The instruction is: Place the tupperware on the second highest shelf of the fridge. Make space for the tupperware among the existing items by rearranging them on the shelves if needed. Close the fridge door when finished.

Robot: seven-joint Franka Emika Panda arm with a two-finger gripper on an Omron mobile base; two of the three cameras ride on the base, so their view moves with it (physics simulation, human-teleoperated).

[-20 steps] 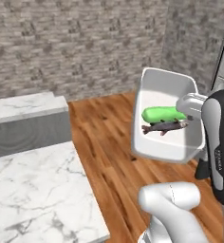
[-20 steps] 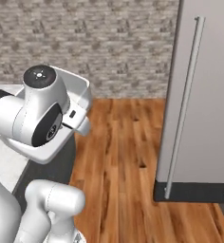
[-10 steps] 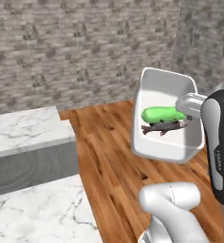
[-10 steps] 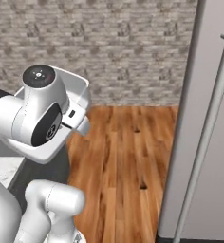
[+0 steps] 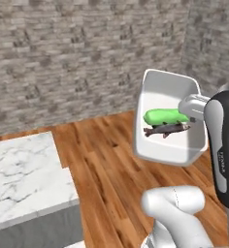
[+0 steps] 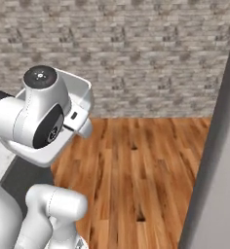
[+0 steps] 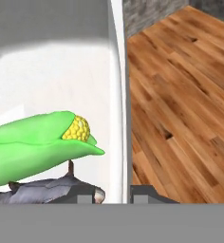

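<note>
In the left base view, we hold the tupperware (image 5: 171,118) up in the air over the wood floor (image 5: 104,160), upright, with a green corn cob (image 5: 166,116) and a dark fish (image 5: 166,130) inside. The marble tabletop (image 5: 24,174) sits at the lower left. In the right base view, the fridge door (image 6: 217,175) stands open at the right edge, so we think it needn't be opened first. In the hand view, our end effector (image 7: 117,193) is pinched shut on the tupperware's wall, so it cannot slip while we carry it.
</note>
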